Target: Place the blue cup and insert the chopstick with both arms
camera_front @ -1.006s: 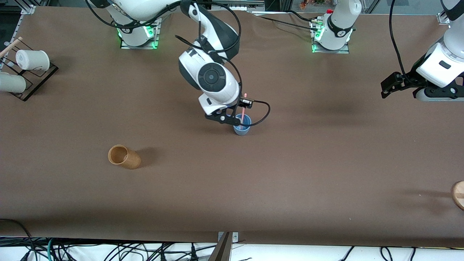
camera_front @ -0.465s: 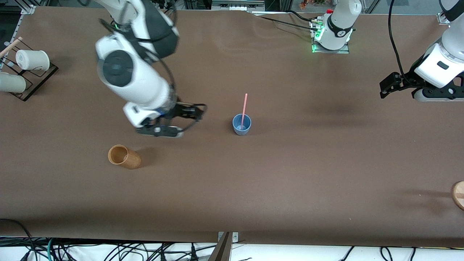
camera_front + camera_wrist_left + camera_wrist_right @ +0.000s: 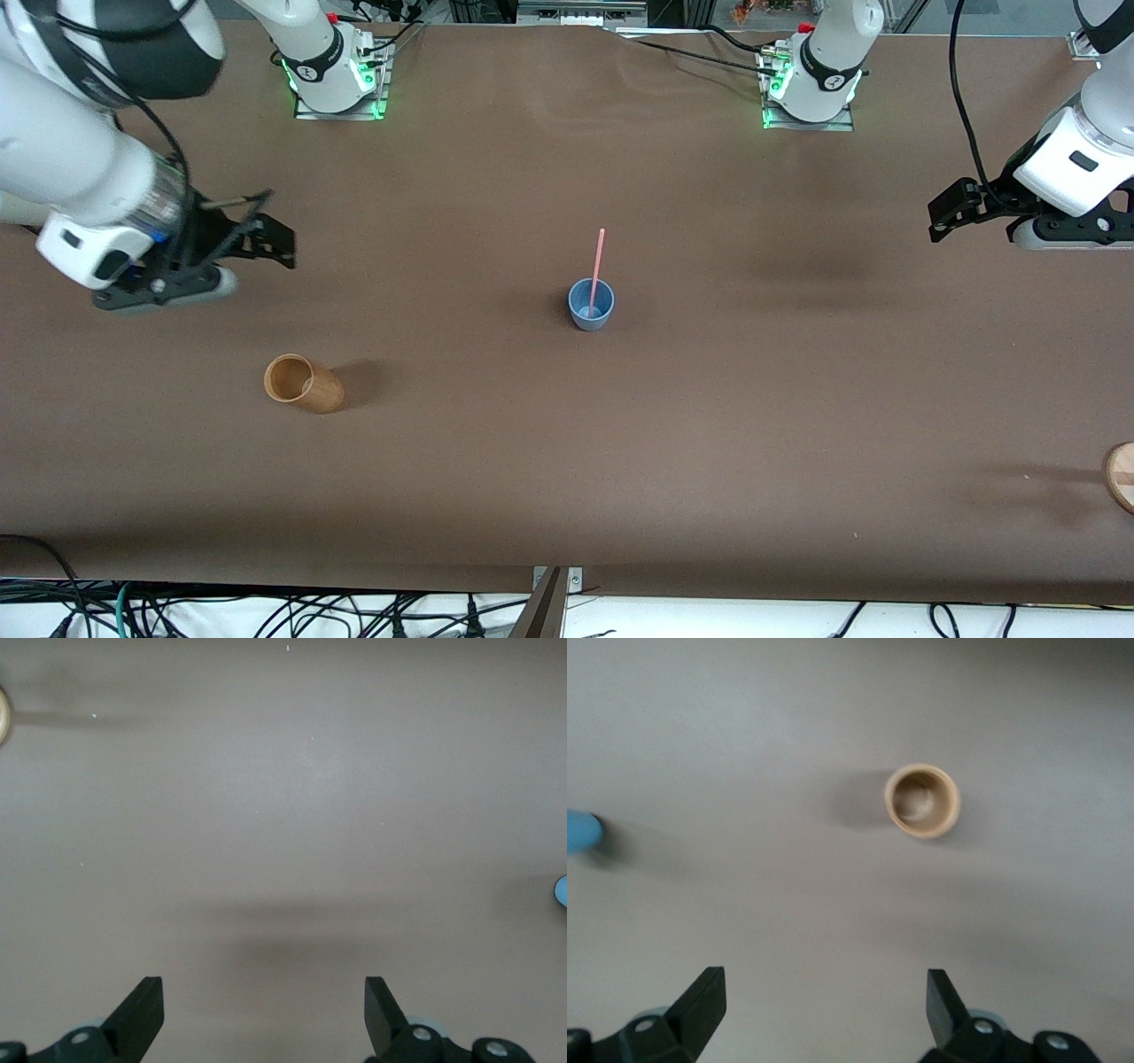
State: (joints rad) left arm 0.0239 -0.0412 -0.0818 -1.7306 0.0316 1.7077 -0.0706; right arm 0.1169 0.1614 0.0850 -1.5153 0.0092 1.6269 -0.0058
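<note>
Robotics lab, test bench. My two bases (image 3: 335,66) bolted to tabletop (image 3: 709,425), green status lights glowing. Brown paper sheet covering tabletop. Cable tangle (image 3: 266,611) along edge nearest front camera. Aluminium framing at corner (image 3: 66,22). Cameras on my wrists.

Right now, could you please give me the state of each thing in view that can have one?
blue cup: upright on the table, mid-table.
chopstick: standing in the blue cup, leaning on its rim.
tan cup: upright, apart from the blue cup, toward the right arm's end.
right gripper: open, empty, in the air over the table at the right arm's end.
left gripper: open, empty, waiting over the left arm's end.
</note>
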